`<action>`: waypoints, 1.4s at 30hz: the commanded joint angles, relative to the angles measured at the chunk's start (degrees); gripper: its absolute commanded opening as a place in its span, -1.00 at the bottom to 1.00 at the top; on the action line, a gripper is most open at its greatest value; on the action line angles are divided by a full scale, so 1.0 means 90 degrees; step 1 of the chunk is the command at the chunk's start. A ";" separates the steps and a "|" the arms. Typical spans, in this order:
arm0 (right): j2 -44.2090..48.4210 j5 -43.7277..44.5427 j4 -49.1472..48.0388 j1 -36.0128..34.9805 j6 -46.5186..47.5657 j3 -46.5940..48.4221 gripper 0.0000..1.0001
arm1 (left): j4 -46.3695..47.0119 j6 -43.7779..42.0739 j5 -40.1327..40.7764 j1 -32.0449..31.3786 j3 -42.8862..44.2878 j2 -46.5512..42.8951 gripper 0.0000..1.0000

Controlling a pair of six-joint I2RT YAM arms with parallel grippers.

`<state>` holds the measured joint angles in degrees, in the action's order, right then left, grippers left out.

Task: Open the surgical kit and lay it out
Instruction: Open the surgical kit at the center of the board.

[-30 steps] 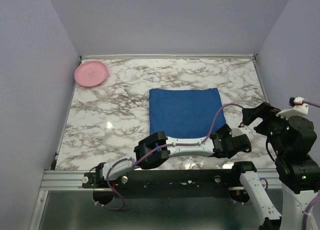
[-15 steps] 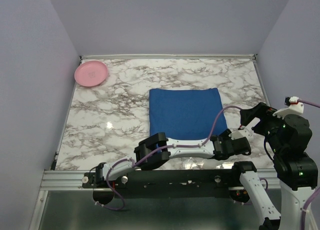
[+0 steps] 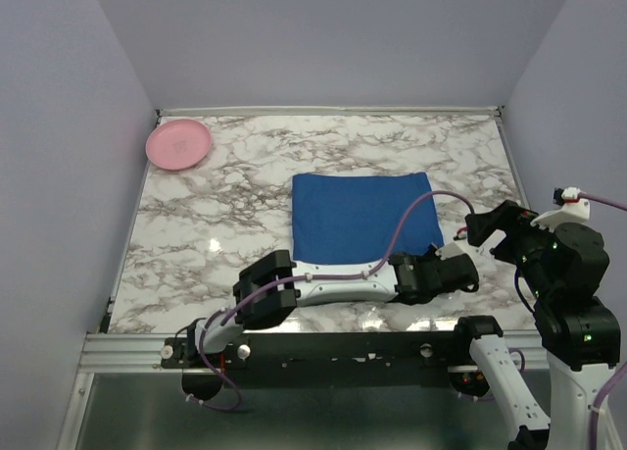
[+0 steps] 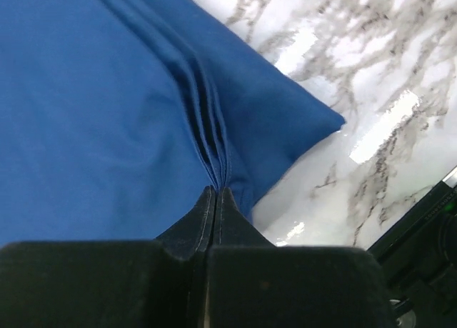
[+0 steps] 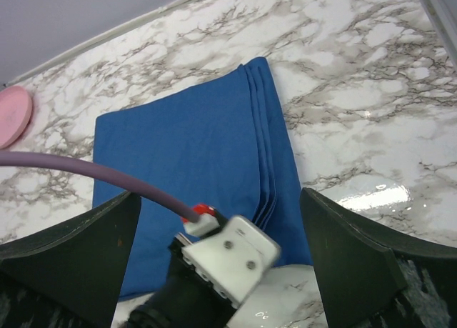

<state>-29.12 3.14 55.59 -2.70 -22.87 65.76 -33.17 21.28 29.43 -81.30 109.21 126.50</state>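
Note:
The surgical kit shows only as a folded royal-blue cloth wrap (image 3: 361, 220) lying flat on the marble table (image 3: 216, 225); whatever it wraps is hidden. My left gripper (image 3: 440, 261) sits at the wrap's near right corner. In the left wrist view the left gripper (image 4: 216, 194) is shut on the stacked fold edges of the wrap (image 4: 93, 99), which bunch into its tips. My right gripper (image 3: 483, 226) hovers just right of that corner. In the right wrist view the right gripper (image 5: 221, 271) is open, holds nothing, and looks down on the wrap (image 5: 186, 149) and the left wrist.
A pink plate (image 3: 179, 143) lies in the far left corner. Walls enclose the table on three sides. The left arm's purple cable (image 3: 416, 220) arcs over the wrap's right part. A metal rail (image 3: 323, 347) runs along the near edge.
The left gripper has gone from open to shut on the wrap's edge at the near right corner. The left arm's elbow has swung left. The right arm has shifted slightly.

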 commanded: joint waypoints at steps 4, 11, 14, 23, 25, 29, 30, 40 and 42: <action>-0.0152 -0.0250 -0.0229 -0.0022 0.0295 0.0145 1.00 | 0.0277 0.0789 0.0040 0.1004 -0.1800 -0.1827 -1.00; -0.0367 -0.0826 -0.0396 -0.0022 0.0539 0.0028 1.00 | 0.0131 0.1454 0.0431 0.2849 -0.4192 -0.3516 -1.00; -0.0523 -0.1080 -0.0425 -0.0022 0.0686 -0.0050 1.00 | -0.0103 0.1639 0.0431 0.3884 -0.5150 -0.4190 -1.00; -0.0953 -0.1735 -0.0659 -0.0022 0.0911 -0.0382 1.00 | -0.1255 0.1883 0.0909 0.7163 -0.6587 -0.5909 -1.00; -0.1031 -0.1862 -0.0698 -0.0032 0.0920 -0.0489 1.00 | -0.1374 0.1797 0.0667 0.7770 -0.6684 -0.6358 -1.00; -0.1265 -0.2194 -0.0786 -0.0081 0.0979 -0.0675 1.00 | -0.1441 0.1621 0.0665 0.8884 -0.6695 -0.6877 -1.00; -0.1324 -0.2330 -0.0777 -0.0091 0.1027 -0.0695 1.00 | -0.1529 0.1582 0.0724 0.9264 -0.6666 -0.7003 -1.00; -0.2046 -0.2975 -0.0601 -0.0354 0.1262 -0.0968 1.00 | -0.1324 0.1415 0.1905 1.0537 -0.6617 -0.7552 -0.37; -0.2125 -0.3005 -0.0601 -0.0471 0.1301 -0.1085 1.00 | -0.1286 0.1396 0.1993 1.0556 -0.6617 -0.7571 -0.34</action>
<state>-46.96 -19.99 50.19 -5.02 -13.17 57.82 -46.33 34.02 40.42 12.73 49.17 59.37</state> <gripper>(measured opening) 0.998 0.284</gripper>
